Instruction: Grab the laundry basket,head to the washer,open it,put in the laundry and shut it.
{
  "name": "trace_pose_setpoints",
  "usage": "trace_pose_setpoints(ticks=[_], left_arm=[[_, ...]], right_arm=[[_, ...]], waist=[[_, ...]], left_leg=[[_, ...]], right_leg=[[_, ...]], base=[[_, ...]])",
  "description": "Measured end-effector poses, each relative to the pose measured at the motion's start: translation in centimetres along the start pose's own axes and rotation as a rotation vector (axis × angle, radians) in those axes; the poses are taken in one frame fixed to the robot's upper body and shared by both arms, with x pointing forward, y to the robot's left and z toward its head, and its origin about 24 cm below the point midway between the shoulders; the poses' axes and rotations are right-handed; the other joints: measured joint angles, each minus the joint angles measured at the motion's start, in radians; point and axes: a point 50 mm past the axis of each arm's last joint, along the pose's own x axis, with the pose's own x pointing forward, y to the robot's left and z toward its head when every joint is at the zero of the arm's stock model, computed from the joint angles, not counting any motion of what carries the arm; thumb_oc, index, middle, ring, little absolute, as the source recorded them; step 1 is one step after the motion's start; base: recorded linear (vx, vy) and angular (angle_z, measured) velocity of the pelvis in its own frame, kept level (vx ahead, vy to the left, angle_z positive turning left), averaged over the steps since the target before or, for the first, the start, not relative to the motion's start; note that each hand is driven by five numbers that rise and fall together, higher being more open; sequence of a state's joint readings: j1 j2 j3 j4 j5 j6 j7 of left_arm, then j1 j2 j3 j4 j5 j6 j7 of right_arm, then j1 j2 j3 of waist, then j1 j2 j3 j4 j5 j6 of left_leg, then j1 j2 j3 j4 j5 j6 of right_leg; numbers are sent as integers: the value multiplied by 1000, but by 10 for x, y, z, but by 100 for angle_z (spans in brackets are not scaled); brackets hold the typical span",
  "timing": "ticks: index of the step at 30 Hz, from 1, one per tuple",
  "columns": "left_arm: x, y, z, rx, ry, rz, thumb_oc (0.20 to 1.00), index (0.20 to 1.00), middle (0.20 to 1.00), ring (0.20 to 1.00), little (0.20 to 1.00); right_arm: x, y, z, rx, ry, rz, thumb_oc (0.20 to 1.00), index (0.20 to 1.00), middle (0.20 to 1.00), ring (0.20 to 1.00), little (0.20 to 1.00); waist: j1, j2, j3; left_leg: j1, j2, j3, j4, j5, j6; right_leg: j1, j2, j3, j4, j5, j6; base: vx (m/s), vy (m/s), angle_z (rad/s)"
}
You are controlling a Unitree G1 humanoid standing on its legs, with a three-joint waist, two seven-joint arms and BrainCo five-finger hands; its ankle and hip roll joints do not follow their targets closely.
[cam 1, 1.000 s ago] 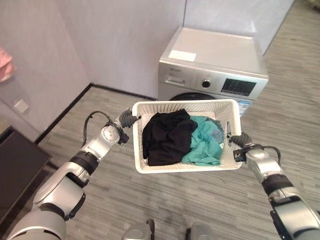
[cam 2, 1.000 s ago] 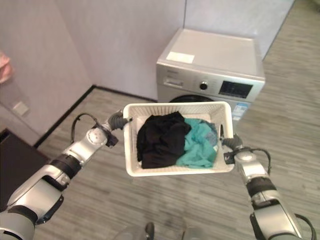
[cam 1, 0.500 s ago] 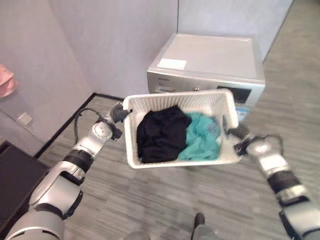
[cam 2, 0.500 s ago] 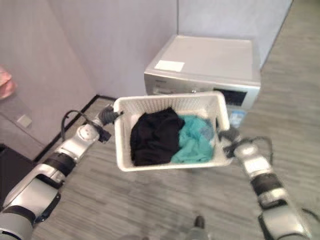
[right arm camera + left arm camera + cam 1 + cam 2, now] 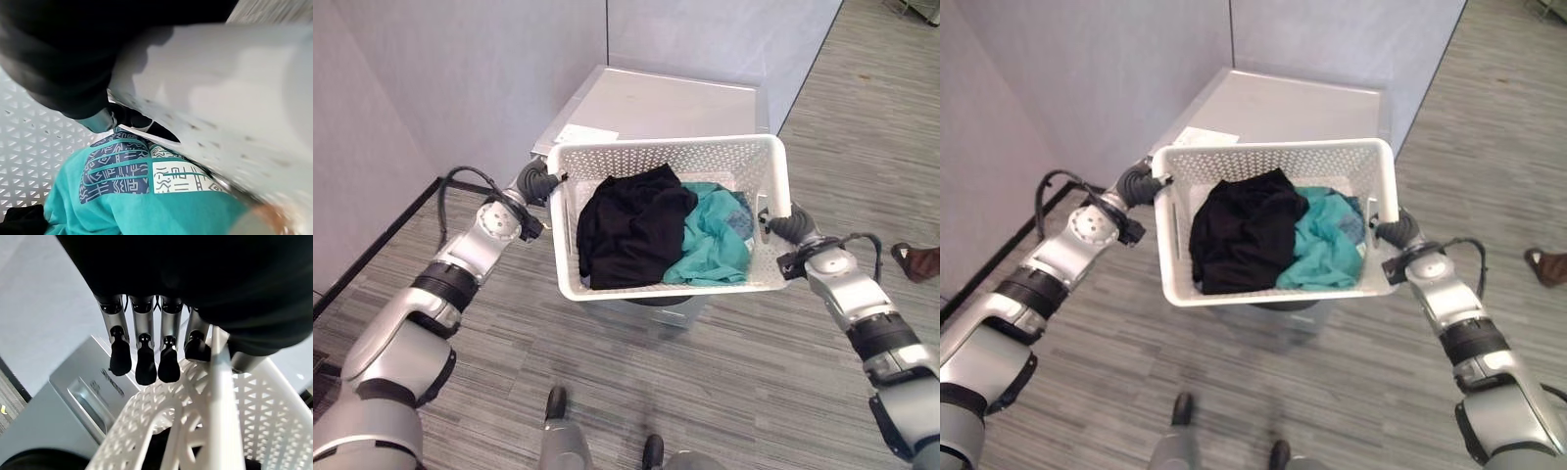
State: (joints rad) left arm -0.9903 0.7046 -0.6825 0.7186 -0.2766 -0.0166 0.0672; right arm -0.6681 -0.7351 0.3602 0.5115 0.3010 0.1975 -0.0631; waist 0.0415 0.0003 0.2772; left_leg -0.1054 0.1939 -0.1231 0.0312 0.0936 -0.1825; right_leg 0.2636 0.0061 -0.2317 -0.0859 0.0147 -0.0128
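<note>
**Q:** What are you holding, and where is it?

**A:** I hold a white basket (image 5: 671,162) of openwork plastic in the air in front of me, one hand at each short end. It hangs in front of the washer (image 5: 675,103), a silver-grey machine standing in the corner against pale grey walls. The basket covers the washer's front, so only its flat top shows past the far rim.

**Q:** What is in the basket?

**A:** Two crumpled clothes, touching. A black garment (image 5: 626,225) fills the side nearer my left hand. A teal garment (image 5: 715,245) lies on the side nearer my right hand; my right wrist view shows a dark blue and white pattern printed on it.

**Q:** How are your hands placed?

**A:** My left hand (image 5: 146,352) is at the basket's left end. Its fingers (image 5: 120,355) curl down over the outside of that wall, with the rim between them and the thumb, so it is gripping the basket. My right hand (image 5: 781,227) is at the right end, by the handle slot. Its fingertips show through the slot, and it is gripping the wall.

**Q:** Anything else nearby?

**A:** The floor (image 5: 754,382) is grey wood-look planking. A brown shoe (image 5: 920,260) sits on it, far off to my right.
</note>
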Motion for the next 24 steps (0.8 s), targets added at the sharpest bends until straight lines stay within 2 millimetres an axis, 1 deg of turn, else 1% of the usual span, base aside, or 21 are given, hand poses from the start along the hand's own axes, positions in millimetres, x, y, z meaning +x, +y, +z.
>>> trace_pose_setpoints(ticks=[1, 2, 3, 4, 6, 7, 8, 9, 10, 11, 12, 13, 14, 16, 17, 19, 20, 21, 22, 23, 24], left_arm=[[0, 0, 0, 0, -1, 1, 200, 200, 200, 200, 200], [1, 0, 1, 12, -7, -4, 200, 200, 200, 200, 200], [3, 1, 4, 24, -15, -7, 200, 200, 200, 200, 200], [6, 5, 8, 39, -11, -3, 200, 200, 200, 200, 200], [11, 15, 20, 47, -35, 23, 200, 200, 200, 200, 200], [14, 20, 26, 52, -45, 37, 200, 200, 200, 200, 200], [19, 29, 34, 87, -43, 51, 200, 200, 200, 200, 200], [23, 40, 49, 128, -59, 74, 200, 200, 200, 200, 200], [27, 48, 62, 143, -78, 99, 200, 200, 200, 200, 200], [32, 51, 69, 161, -61, 111, 200, 200, 200, 200, 200], [34, 56, 76, 213, -51, 117, 200, 200, 200, 200, 200], [36, 57, 81, 216, -55, 122, 200, 200, 200, 200, 200], [38, 53, 87, 214, -68, 116, 200, 200, 200, 200, 200], [38, 51, 86, 216, -68, 108, 200, 200, 200, 200, 200], [38, 48, 85, 218, -64, 101, 200, 200, 200, 200, 200], [40, 41, 84, 218, -51, 81, 200, 200, 200, 200, 200], [41, 35, 81, 216, -40, 62, 200, 200, 200, 200, 200], [40, 26, 72, 215, -18, 22, 200, 200, 200, 200, 200], [40, 22, 71, 222, -17, 10, 200, 200, 200, 200, 200], [41, 18, 70, 238, -15, -8, 200, 200, 200, 200, 200], [41, 15, 68, 247, -9, -21, 200, 200, 200, 200, 200]], right_arm=[[2, -5, 3, -5, -10, -13, 200, 200, 200, 200, 200], [4, -10, 5, -4, -19, -29, 200, 200, 200, 200, 200], [7, -11, 7, 4, -31, -39, 200, 200, 200, 200, 200], [15, -16, 19, -14, -40, -52, 200, 200, 200, 200, 200], [22, -27, 36, -17, -56, -79, 200, 200, 200, 200, 200], [24, -31, 40, -16, -53, -88, 200, 200, 200, 200, 200], [30, -37, 50, -38, -47, -86, 200, 200, 200, 200, 200], [35, -42, 62, -58, -30, -83, 200, 200, 200, 200, 200], [37, -46, 64, -32, -22, -84, 200, 200, 200, 200, 200], [40, -50, 71, -34, -2, -94, 200, 200, 200, 200, 200], [42, -58, 82, -74, 8, -104, 200, 200, 200, 200, 200], [42, -64, 88, -77, 15, -115, 200, 200, 200, 200, 200], [41, -71, 89, -69, 29, -139, 200, 200, 200, 200, 200], [40, -74, 89, -74, 27, -143, 200, 200, 200, 200, 200], [40, -74, 88, -76, 33, -138, 200, 200, 200, 200, 200], [40, -75, 84, -85, 55, -137, 200, 200, 200, 200, 200], [40, -76, 81, -92, 69, -136, 200, 200, 200, 200, 200], [40, -75, 75, -103, 96, -135, 200, 200, 200, 200, 200], [40, -75, 72, -107, 113, -136, 200, 200, 200, 200, 200], [40, -75, 69, -114, 138, -141, 200, 200, 200, 200, 200], [40, -75, 66, -125, 158, -143, 200, 200, 200, 200, 200]], waist=[[-3, 30, -17], [-5, 46, -27], [4, 35, -30], [5, 13, -42], [9, 8, -46], [12, 7, -46], [19, 6, -47], [33, 8, -47], [38, 8, -47], [43, 14, -48], [44, 26, -52], [44, 30, -52], [32, 32, -56], [25, 32, -56], [25, 31, -56], [26, 31, -56], [27, 31, -56], [26, 35, -56], [22, 33, -56], [18, 29, -54], [16, 27, -62]], left_leg=[[30, -19, 1, 24, -1, 3], [64, -34, -12, 9, 8, 16], [84, -54, -11, -8, 35, 50], [90, -96, 16, -12, 40, 76], [86, -137, 31, -6, 31, 93], [87, -155, 37, -4, 22, 103], [87, -175, 48, 5, 13, 117], [84, -188, 54, 12, 11, 123], [82, -196, 51, 21, 0, 127], [77, -198, 48, 32, -4, 130], [67, -195, 48, 37, -5, 133], [65, -194, 47, 37, -3, 133], [55, -188, 23, 37, 3, 125], [44, -170, 20, 36, 9, 116], [40, -161, 20, 41, 13, 109], [-6, -151, 25, 109, 14, 108], [-28, -147, 25, 148, 21, 97], [-35, -129, 34, 178, 25, 91], [-38, -116, 51, 184, 28, 84], [-60, -111, 83, 208, 24, 84], [-72, -105, 120, 175, 7, 89]], right_leg=[[21, 2, 3, 0, -21, 28], [31, 4, 14, 0, -30, 41], [35, -18, 32, 3, -37, 54], [23, -66, 43, 21, -51, 80], [12, -111, 53, 32, -58, 89], [15, -128, 54, 29, -61, 94], [20, -149, 55, 25, -59, 121], [18, -160, 58, 25, -56, 135], [22, -163, 55, 27, -67, 145], [25, -165, 52, 28, -73, 152], [18, -160, 52, 32, -73, 153], [17, -157, 49, 32, -73, 153], [16, -142, 32, 36, -80, 141], [6, -122, 31, 34, -81, 134], [1, -111, 31, 36, -84, 124], [-20, -90, 29, 60, -99, 102], [-21, -87, 26, 71, -102, 100], [-8, -74, 19, 77, -107, 88], [0, -71, 10, 75, -111, 82], [17, -70, 4, 61, -114, 77], [13, -75, 3, 53, -114, 61]], base=[[188, 151, -10], [190, 149, -17], [96, 96, -28], [81, 56, -30], [113, 29, -12], [98, 23, -2], [94, -7, -8], [85, -13, 0], [130, -42, 8], [80, -48, 14], [82, -87, 10], [61, -128, 20], [54, -150, 26], [6, -118, 13], [-24, -58, 1], [1, -35, 9], [143, 2, 11], [266, 97, 16], [266, 96, 20], [204, 109, 16], [124, 78, 5]])
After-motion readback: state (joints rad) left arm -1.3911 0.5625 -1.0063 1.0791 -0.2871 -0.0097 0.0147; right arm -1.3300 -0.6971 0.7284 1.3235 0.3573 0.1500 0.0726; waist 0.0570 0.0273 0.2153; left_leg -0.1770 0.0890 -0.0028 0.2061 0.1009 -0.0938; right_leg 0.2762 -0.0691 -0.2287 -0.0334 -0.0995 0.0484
